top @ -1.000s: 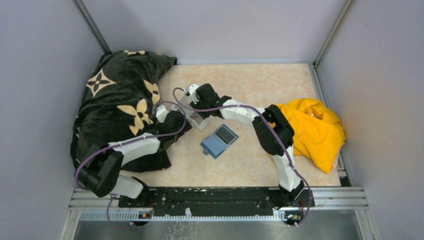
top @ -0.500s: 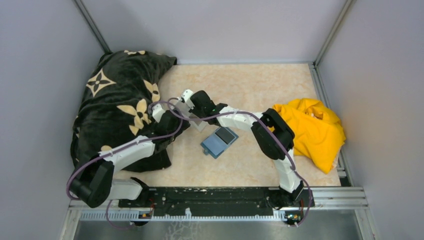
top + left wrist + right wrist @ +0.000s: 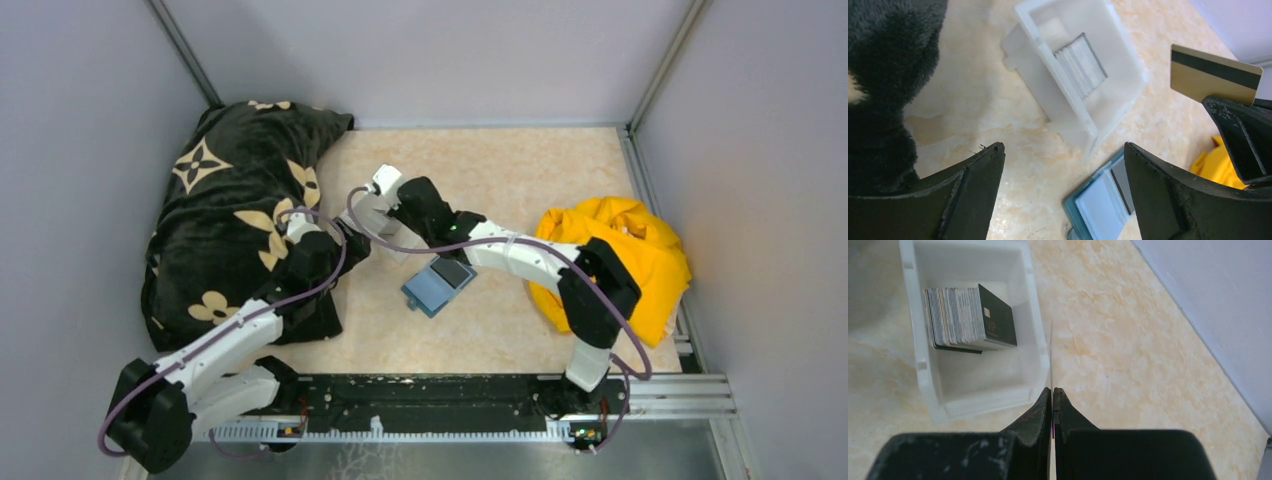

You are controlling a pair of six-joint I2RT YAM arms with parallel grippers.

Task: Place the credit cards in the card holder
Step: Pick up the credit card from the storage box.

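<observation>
The open teal card holder [image 3: 438,285] lies flat mid-table, also low in the left wrist view [image 3: 1103,200], with a grey card in a slot. My right gripper [image 3: 1053,390] is shut on one gold credit card with a black stripe [image 3: 1215,75], seen edge-on [image 3: 1051,355] from its own wrist. It holds the card above the table beside the clear-white tray [image 3: 1033,315]. A stack of credit cards [image 3: 963,317] stands in that tray. My left gripper [image 3: 1063,150] is open and empty, hovering near the tray [image 3: 1048,55] and the holder.
A black blanket with tan flowers [image 3: 230,210] covers the left side, touching the left arm. A crumpled yellow cloth [image 3: 630,250] lies at the right behind the right arm's elbow. Grey walls close in the table on three sides.
My right gripper has shut on a card and lifted it from the tray. The right arm moved up, and the left arm moved up too.
</observation>
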